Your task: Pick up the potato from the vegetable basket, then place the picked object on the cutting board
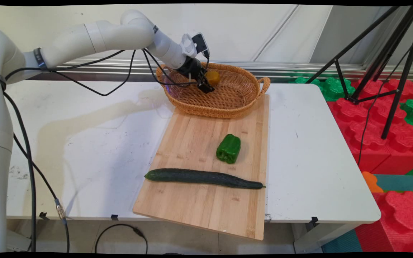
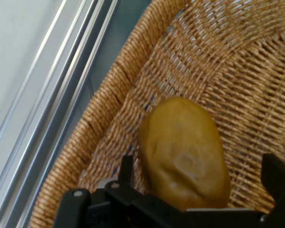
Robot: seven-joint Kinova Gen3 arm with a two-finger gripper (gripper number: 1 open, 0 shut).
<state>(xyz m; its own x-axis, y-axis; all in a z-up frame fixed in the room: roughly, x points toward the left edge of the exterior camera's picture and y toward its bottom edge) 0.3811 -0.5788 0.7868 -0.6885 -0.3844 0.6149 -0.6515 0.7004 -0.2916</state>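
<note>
— Where the arm reaches across from nine o'clock, what is the tool doing?
— It hangs inside the wicker basket at the worktop's twelve o'clock side, with a potato right at its fingers.

— Has it got hold of the potato?
— In the hand view the two fingers stand apart with the potato between them. One finger sits just beside the potato's left flank; the other stands clear of its right side, so the jaws are open and not clamped on it. The potato lies against the basket's woven inner wall.

— What else is about?
— A bamboo cutting board runs from the basket toward six o'clock, its near corner hanging over the worktop's edge. The basket's near rim rests on the board's far end. On the board, a green bell pepper lies near the three o'clock side, and a long cucumber lies crosswise just toward six o'clock from it, apart from the pepper.

— And off the worktop?
— At three o'clock, a black tripod stands among red and green foam blocks.
</note>
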